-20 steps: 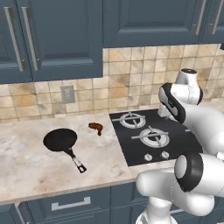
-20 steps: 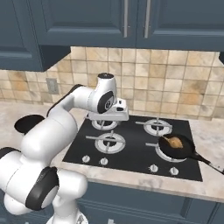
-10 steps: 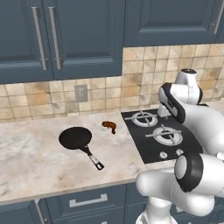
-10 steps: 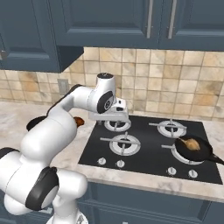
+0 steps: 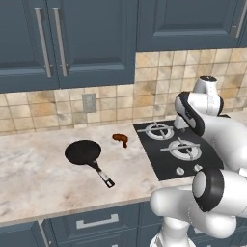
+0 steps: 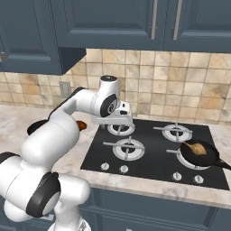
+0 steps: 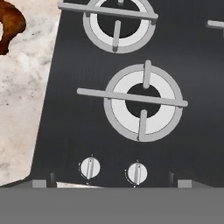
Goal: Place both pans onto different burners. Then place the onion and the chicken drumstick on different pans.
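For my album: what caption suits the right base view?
White arm over the cooktop; onion in a pan on the front right burner.

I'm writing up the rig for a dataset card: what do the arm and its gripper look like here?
The arm is built of glossy white rounded segments with dark grey to black joint caps, thick and bulbous toward the base. The hand carrying the gripper is a white, boxy, flat-sided block at the arm's end. No cables can be made out on it, but a round logo-like mark shows on the black wrist cap.
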Controlling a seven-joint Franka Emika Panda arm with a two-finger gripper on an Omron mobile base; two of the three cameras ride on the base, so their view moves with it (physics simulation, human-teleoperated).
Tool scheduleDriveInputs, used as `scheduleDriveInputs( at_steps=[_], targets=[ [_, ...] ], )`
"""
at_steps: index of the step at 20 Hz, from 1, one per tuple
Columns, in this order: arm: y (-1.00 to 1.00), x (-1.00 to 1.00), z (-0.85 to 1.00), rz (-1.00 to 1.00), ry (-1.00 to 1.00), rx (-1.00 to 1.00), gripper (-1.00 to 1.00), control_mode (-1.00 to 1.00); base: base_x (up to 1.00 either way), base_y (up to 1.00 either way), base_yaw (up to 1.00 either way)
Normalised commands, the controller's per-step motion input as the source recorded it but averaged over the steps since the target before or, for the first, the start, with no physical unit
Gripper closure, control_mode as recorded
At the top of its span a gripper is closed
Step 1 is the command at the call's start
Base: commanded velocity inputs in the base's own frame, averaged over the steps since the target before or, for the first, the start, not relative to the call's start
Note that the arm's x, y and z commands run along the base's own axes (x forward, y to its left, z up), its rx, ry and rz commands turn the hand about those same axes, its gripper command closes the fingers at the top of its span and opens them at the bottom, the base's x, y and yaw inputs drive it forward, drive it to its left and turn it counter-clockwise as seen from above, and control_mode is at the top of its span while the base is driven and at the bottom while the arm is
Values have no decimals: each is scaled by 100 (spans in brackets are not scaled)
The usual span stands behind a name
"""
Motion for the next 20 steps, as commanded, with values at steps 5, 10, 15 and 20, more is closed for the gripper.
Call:
scheduleDriveInputs(
  at_steps=[5, 10, 15, 20],
  targets=[
    [11, 0, -11, 1, 0, 0, -100, -100, 0, 0, 0],
    [39, 0, -26, 0, 0, 0, -100, -100, 0, 0, 0],
    [55, 0, -29, 0, 0, 0, -100, -100, 0, 0, 0],
    [55, 0, -33, 0, 0, 0, -100, -100, 0, 0, 0]
  ],
)
